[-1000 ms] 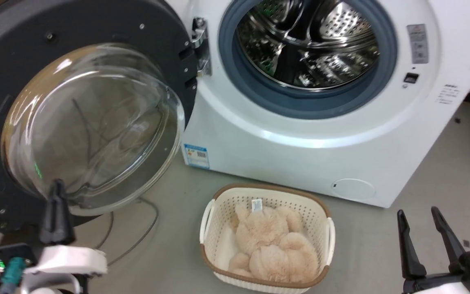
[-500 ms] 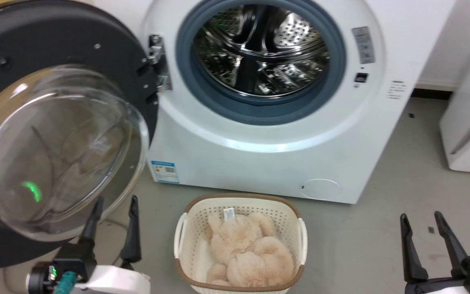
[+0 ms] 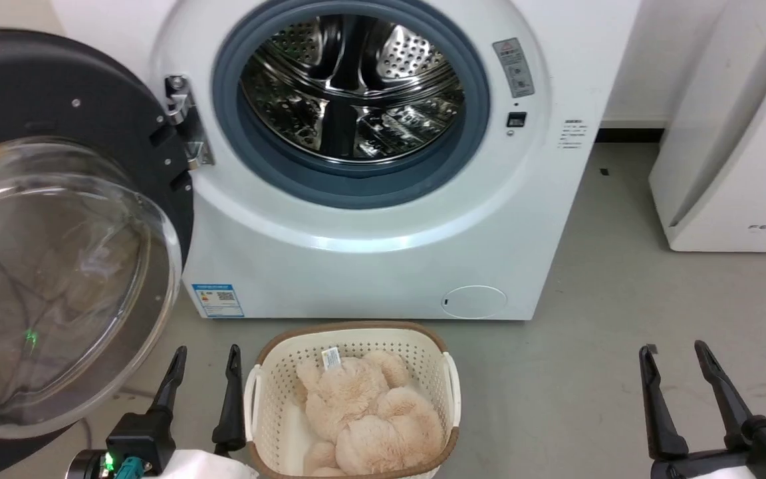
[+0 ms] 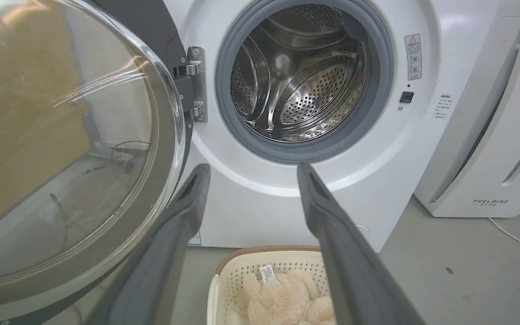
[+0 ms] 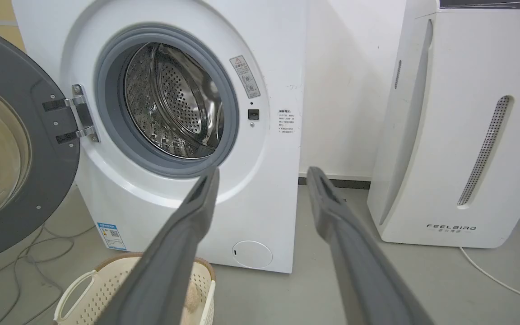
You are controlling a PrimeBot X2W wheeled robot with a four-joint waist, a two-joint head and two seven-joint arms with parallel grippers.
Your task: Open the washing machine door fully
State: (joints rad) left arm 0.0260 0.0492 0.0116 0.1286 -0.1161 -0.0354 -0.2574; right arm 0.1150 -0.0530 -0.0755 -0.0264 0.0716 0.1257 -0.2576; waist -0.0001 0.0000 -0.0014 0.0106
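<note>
2 spread, empty sets: left fingers (image 3: 170,382) and right fingers (image 3: 654,406); washing machine door (image 3: 57,86) stands wide open.

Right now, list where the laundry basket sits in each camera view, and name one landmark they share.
Head view: laundry basket at bottom centre, on the floor before the washing machine.
Left wrist view: laundry basket at bottom centre, between the fingers of the left gripper.
Right wrist view: laundry basket at bottom left, partly behind a finger of the right gripper.
Shared landmark: the steel door hinge.
</note>
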